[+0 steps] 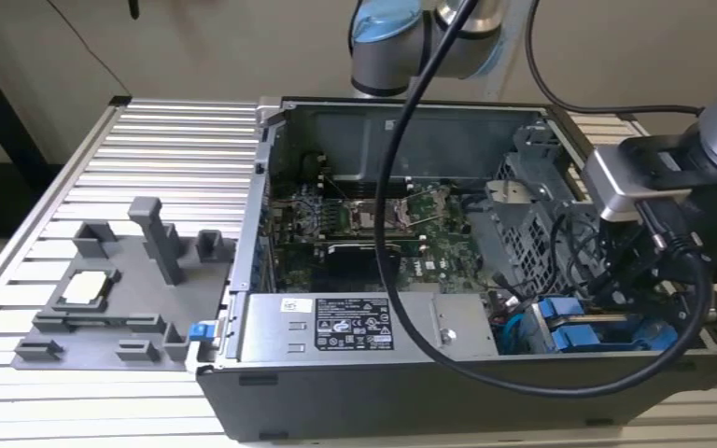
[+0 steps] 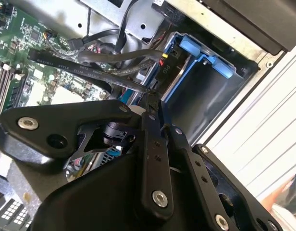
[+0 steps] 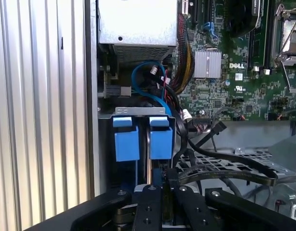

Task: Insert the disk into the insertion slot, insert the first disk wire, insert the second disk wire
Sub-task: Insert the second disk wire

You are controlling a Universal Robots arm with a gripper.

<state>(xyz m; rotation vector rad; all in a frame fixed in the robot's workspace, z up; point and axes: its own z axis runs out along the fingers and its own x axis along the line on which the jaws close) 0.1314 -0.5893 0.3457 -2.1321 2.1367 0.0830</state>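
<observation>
Where tool [image 3: 155,192] hovers, two blue tabs [image 3: 126,139]

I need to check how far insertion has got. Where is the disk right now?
The disk sits in the drive bay at the case's front corner, on the exterior view's right, beside a second blue frame, with the gripper just above it.

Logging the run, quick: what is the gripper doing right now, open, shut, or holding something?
Gripper: fingers almost shut, a small gap between them, down in the computer case at the blue drive bay; most likely it pinches something.
</observation>
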